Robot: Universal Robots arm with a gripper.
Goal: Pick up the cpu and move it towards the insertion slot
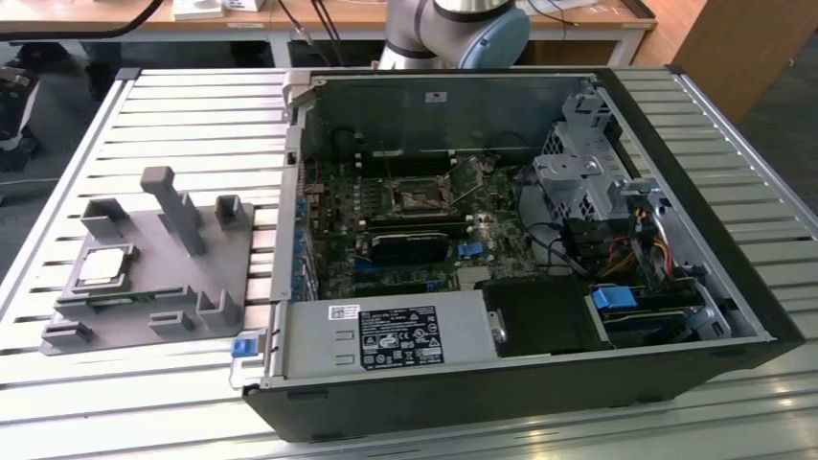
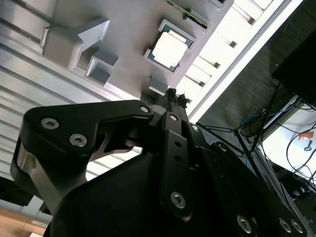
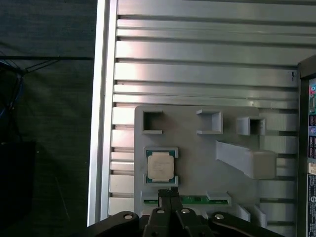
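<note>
cpu [image 3: 160, 165], flat silvery metal square

- Work table [image 1: 192, 105]: pale ribbed aluminium slats running across, with strong glare on them in the first wrist view.
- Table edge rail [image 3: 102, 98]: plain and bright, with the floor directly beyond it.
- Floor [image 3: 49, 123]: dark grey, matte, carpet-like.
- Blue cables [image 3: 12, 84]: loose on the floor, near the table edge.
- Wooden desk [image 1: 383, 17]: behind the table, on a white metal frame [image 1: 629, 43], with dark cables [image 1: 326, 29] hanging off its front.
- Wooden panel [image 1: 748, 48]: upright, at the exterior view's far right.
- Bright washed-out patch [image 2: 291, 143]: in the second wrist view, with thin wires crossing it.
- Lighting: uneven, with strong glare on the metal table.
</note>
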